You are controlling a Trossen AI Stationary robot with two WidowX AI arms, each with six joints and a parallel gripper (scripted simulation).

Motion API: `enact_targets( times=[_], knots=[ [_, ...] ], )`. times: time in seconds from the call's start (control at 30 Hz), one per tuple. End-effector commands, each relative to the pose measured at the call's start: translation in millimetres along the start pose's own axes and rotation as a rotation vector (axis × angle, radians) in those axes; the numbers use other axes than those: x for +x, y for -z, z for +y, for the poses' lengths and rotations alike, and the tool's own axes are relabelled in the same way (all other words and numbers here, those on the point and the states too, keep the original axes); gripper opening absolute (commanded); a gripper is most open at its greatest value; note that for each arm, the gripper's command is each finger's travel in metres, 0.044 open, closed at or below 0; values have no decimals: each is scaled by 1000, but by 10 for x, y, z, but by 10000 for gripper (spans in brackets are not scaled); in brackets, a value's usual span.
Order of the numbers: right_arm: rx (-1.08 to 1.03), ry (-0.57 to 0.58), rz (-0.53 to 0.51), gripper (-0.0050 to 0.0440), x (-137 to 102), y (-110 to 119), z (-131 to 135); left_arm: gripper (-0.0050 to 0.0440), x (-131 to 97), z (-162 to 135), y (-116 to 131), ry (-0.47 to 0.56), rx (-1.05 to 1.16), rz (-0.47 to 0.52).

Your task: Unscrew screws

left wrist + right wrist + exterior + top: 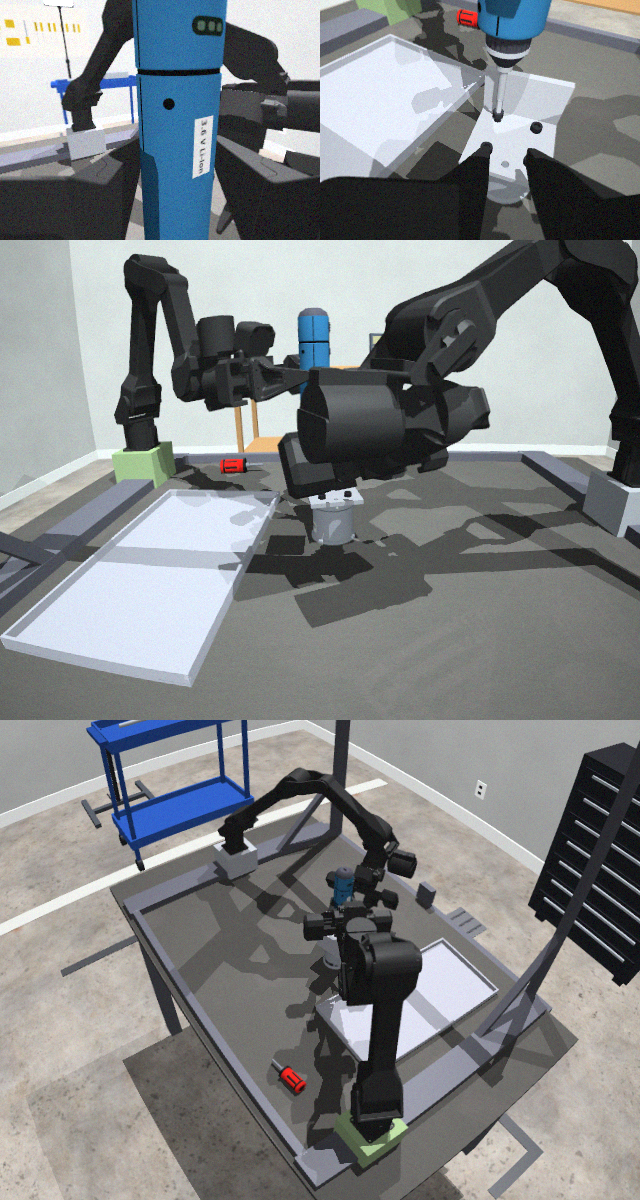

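Note:
The grey joint module [333, 525] [507, 194] stands on the table with the white bracket [330, 502] [540, 97] on top. My left gripper [306, 377] [176, 142] is shut on the upright blue electric screwdriver [343, 887] [313, 353] [172, 50] [517, 20]. Its bit meets the back left screw [498, 116] in the right wrist view. Another screw [536, 128] stands to the right of it. My right gripper [507, 154] is slightly open and empty, its fingertips above the bracket's front edge, partly covering a front left screw [486, 144] and a front right one. Whether the fingertips touch anything cannot be told.
A white tray [444, 980] [155, 612] [360, 100] lies beside the module. A red hand screwdriver [293, 1080] [233, 465] [467, 18] lies on the table near the left arm's green base block [369, 1148] [142, 464]. The right arm reaches over the module, close to the electric screwdriver.

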State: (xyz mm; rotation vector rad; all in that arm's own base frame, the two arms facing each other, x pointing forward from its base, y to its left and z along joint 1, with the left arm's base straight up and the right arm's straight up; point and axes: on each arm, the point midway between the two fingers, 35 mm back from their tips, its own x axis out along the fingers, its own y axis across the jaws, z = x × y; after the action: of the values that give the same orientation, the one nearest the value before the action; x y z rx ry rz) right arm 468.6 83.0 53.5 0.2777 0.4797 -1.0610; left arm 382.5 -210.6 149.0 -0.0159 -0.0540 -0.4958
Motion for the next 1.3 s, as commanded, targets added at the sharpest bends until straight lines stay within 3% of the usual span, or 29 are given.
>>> enact_targets(
  times=[0.0,0.4,0.53,0.73,1.0,1.27],
  knots=[
    [25,-4,-8,100,51,-94,39,162,20,4,-108,0,2,-27],
    [16,-1,-3,100,709,-80,24,162,20,4,-108,0,2,-27],
    [31,-8,-10,100,699,-160,34,162,20,4,-108,0,2,-27],
    [18,-1,-7,100,792,-93,29,162,20,4,-108,0,2,-27],
    [42,-16,-12,33,725,-179,64,162,20,4,-108,0,2,-27],
    [42,-16,-12,0,721,-177,63,162,20,4,-108,0,2,-27]
  ],
)
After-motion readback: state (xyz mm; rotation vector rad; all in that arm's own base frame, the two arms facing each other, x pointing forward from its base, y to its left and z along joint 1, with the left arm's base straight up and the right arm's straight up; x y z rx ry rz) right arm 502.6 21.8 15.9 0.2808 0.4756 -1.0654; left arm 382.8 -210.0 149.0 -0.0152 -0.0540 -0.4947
